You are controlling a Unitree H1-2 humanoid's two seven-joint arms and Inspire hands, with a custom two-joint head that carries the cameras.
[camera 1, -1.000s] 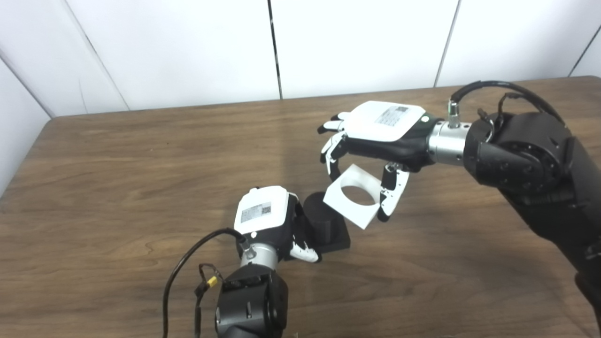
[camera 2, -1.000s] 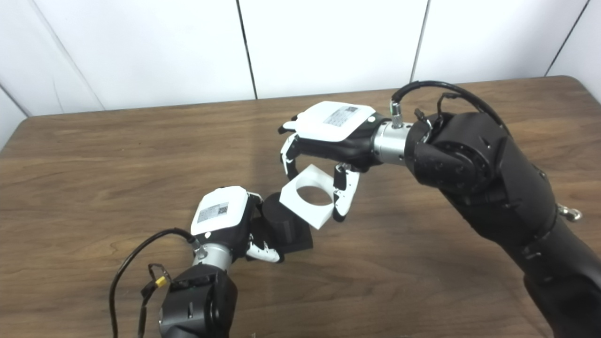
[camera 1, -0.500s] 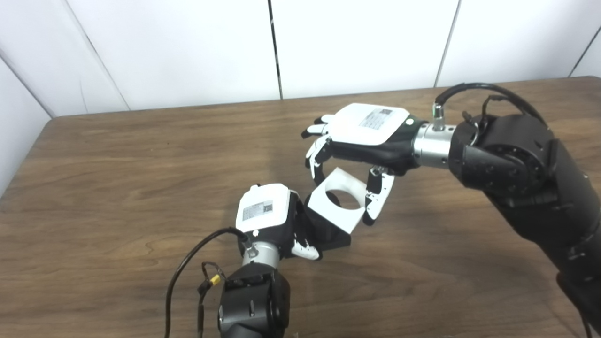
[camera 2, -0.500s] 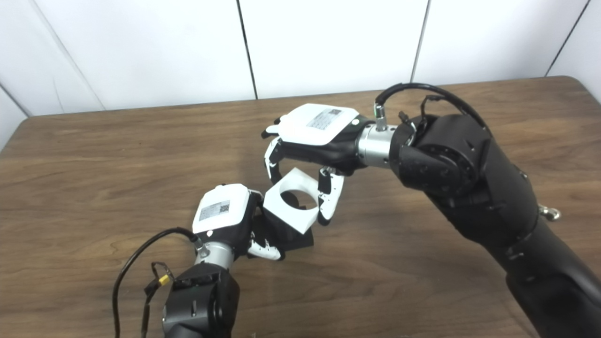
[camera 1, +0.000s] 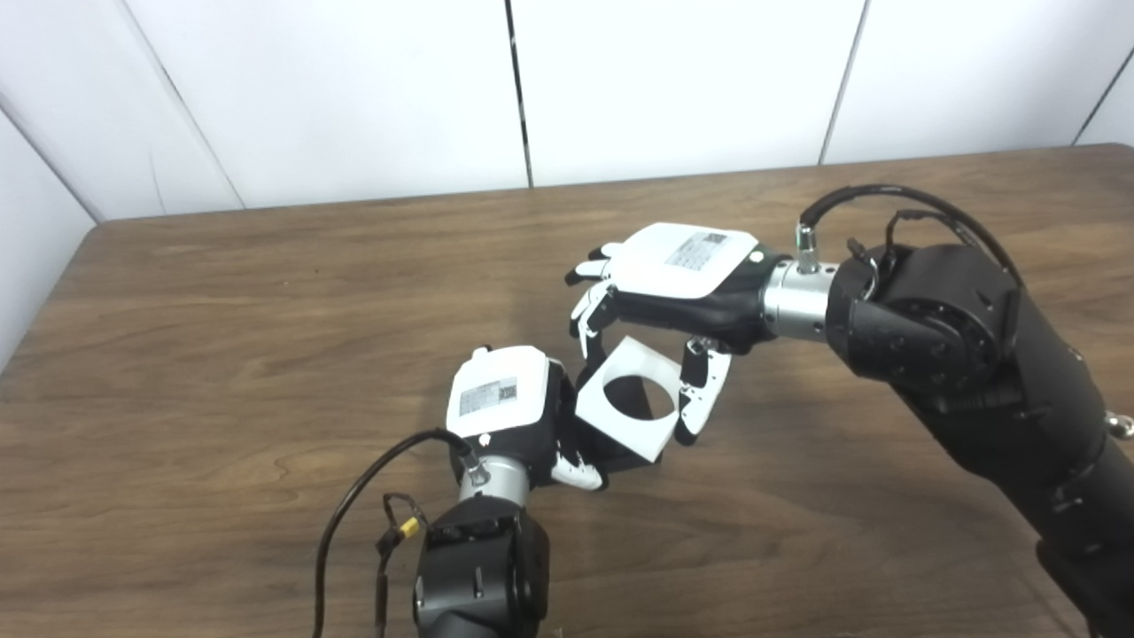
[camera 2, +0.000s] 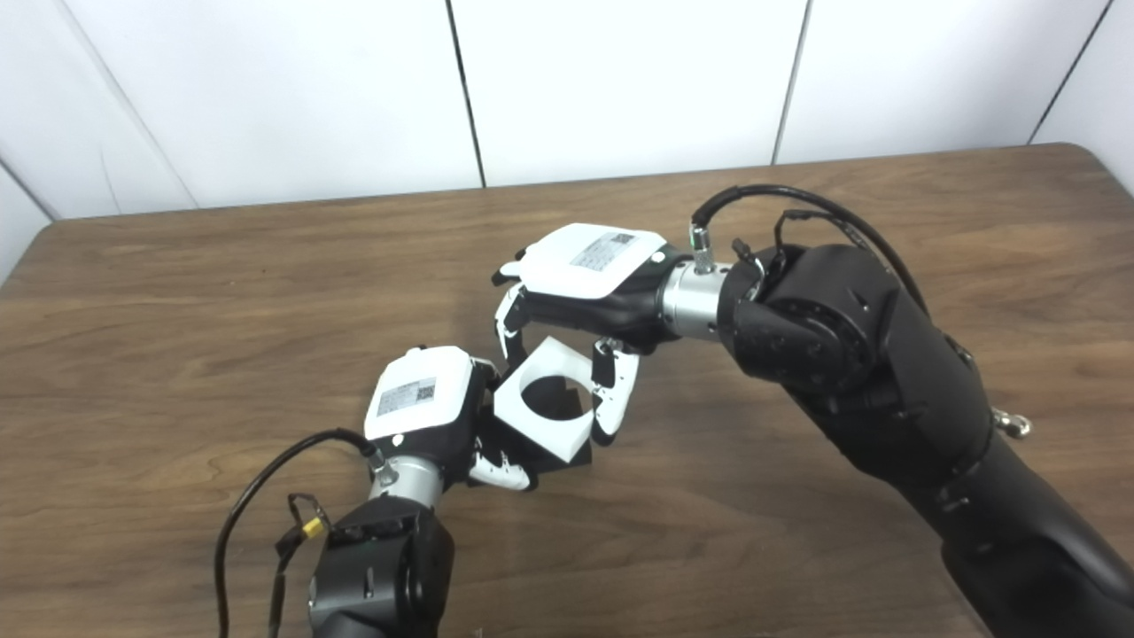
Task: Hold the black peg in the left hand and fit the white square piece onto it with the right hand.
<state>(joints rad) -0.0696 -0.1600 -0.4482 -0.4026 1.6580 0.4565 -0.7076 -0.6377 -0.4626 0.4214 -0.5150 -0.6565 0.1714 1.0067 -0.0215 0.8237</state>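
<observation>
both hands grip: left hand [camera 1: 509,403] clasps the black plastic peg [camera 1: 631,396]; right hand [camera 1: 678,288] pinches the stiff, light-looking white square plastic piece [camera 1: 627,398] by opposite edges.

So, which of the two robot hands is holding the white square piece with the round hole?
The right hand pinches the white square piece. The left hand grips the black peg, which shows through the hole.
</observation>
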